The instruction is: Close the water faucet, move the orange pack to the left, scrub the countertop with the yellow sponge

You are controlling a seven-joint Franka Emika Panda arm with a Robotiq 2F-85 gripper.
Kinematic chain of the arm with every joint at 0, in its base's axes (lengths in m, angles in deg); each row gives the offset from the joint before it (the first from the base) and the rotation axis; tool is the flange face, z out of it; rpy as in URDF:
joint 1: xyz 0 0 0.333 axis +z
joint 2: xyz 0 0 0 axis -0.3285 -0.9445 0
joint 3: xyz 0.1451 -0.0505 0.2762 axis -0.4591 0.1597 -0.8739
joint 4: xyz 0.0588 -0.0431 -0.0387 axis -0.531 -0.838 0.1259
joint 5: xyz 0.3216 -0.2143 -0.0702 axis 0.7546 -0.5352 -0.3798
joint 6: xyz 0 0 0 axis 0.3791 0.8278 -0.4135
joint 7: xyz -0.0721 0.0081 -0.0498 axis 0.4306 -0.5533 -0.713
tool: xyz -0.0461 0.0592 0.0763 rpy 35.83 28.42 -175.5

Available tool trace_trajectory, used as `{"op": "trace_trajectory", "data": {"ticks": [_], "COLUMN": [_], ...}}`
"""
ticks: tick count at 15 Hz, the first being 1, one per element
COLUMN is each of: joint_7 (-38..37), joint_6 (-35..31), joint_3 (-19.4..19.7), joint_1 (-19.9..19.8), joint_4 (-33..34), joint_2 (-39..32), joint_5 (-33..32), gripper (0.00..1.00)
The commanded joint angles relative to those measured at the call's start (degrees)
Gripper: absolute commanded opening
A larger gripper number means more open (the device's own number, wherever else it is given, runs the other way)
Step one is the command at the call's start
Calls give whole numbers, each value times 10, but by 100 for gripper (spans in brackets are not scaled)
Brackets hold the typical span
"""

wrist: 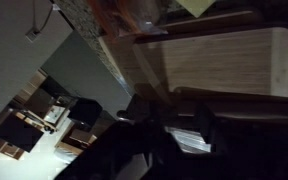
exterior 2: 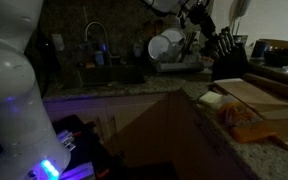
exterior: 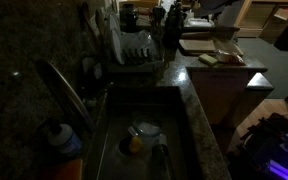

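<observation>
The water faucet is a long shiny spout slanting over the sink; it also shows in an exterior view. No water stream can be made out. The orange pack lies on the dark speckled countertop beside the pale yellow sponge. Both also show in an exterior view, the pack to the right of the sponge. My gripper hangs high near the knife block and cutting board, apart from all of them. Its jaws are dark in the wrist view, and I cannot tell their opening.
A dish rack with white plates stands by the sink. A knife block and a wooden cutting board are near the pack. The sink holds a white dish and a yellow-orange lump. A white bottle with a blue label stands by the faucet.
</observation>
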State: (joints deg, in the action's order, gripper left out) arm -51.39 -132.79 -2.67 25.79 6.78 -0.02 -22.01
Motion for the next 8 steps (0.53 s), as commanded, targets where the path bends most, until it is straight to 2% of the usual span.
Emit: {"op": "trace_trajectory", "data": {"ticks": [1, 3, 5, 8], "joint_7": [-24, -21, 21, 93], "joint_6": [43, 51, 36, 11], "joint_3": [4, 9, 4, 3], "joint_1": [-49, -87, -128, -178], "joint_4": [-17, -17, -26, -30], "joint_2": [16, 10, 11, 0], "joint_5": [38, 77, 142, 235], "gripper": [74, 88, 100, 100]}}
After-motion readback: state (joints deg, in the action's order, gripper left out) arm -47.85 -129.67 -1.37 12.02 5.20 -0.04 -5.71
